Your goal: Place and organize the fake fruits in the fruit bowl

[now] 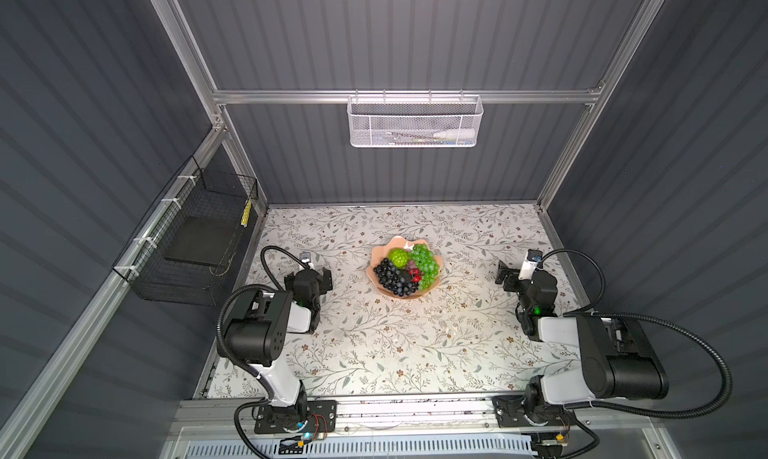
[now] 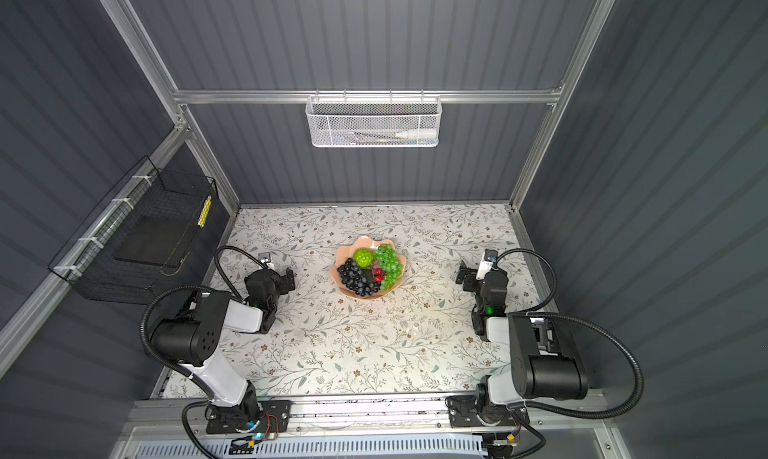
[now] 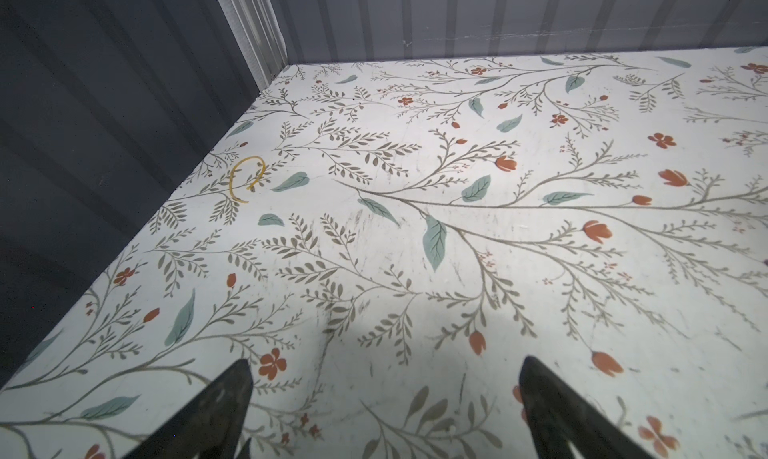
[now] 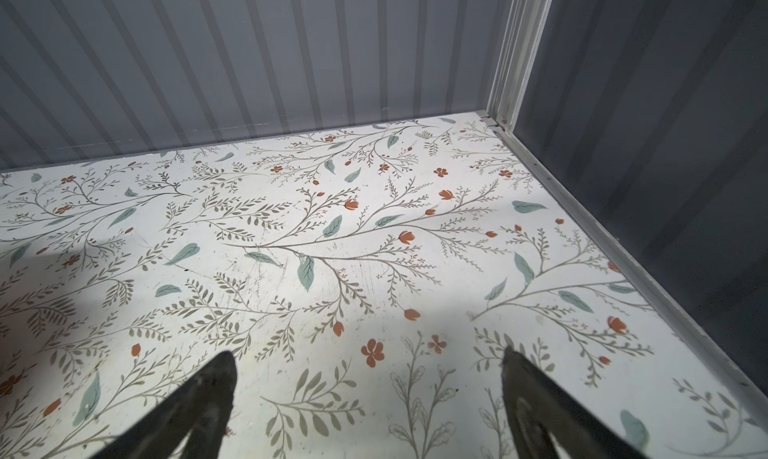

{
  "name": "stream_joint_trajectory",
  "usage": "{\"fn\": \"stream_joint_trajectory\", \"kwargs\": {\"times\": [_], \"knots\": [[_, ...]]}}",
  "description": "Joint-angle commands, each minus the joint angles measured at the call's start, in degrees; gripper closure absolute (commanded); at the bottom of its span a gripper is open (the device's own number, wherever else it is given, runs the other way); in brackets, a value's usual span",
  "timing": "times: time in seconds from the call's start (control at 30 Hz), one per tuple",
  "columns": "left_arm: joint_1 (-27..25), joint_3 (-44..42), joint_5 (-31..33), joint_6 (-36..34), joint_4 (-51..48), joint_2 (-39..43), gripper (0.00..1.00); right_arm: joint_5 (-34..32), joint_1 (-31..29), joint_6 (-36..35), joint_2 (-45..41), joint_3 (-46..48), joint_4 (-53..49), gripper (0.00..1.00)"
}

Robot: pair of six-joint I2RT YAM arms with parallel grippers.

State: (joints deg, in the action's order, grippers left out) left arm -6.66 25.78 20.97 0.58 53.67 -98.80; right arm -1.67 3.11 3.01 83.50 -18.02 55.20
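Note:
The peach-pink fruit bowl [image 1: 397, 241] [image 2: 365, 240] stands mid-table in both top views. Inside it lie a dark grape bunch [image 1: 392, 279] [image 2: 357, 279], a green grape bunch [image 1: 426, 263] [image 2: 388, 263], a bumpy lime-green fruit [image 1: 397, 256] [image 2: 363, 257], a small purple fruit [image 1: 411, 265] and red berries [image 1: 414, 274] [image 2: 377, 275]. My left gripper [image 1: 326, 278] [image 2: 289, 280] [image 3: 386, 361] is open and empty, left of the bowl and well apart from it. On the bowl's right, also apart, my right gripper [image 1: 505, 276] [image 2: 463, 278] [image 4: 368, 353] is open and empty. Neither wrist view shows the bowl.
A white mesh basket [image 1: 415, 122] hangs on the back wall. On the left wall is a black wire basket [image 1: 191, 236]. In the left wrist view a yellow rubber band [image 3: 247, 178] lies on the floral table cover [image 3: 415, 228] near the left wall.

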Motion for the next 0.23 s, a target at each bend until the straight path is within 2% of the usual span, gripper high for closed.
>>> {"fn": "stream_joint_trajectory", "kwargs": {"times": [0.0,0.2], "knots": [[0.41,0.24,0.04,-0.67,1.53,0.11,0.0,-0.29,0.14,0.51,0.29,-0.91,0.11,0.01],[0.33,0.24,0.08,-0.67,1.53,0.15,0.0,-0.18,0.14,0.51,-0.05,-0.46,0.6,0.01]]}}
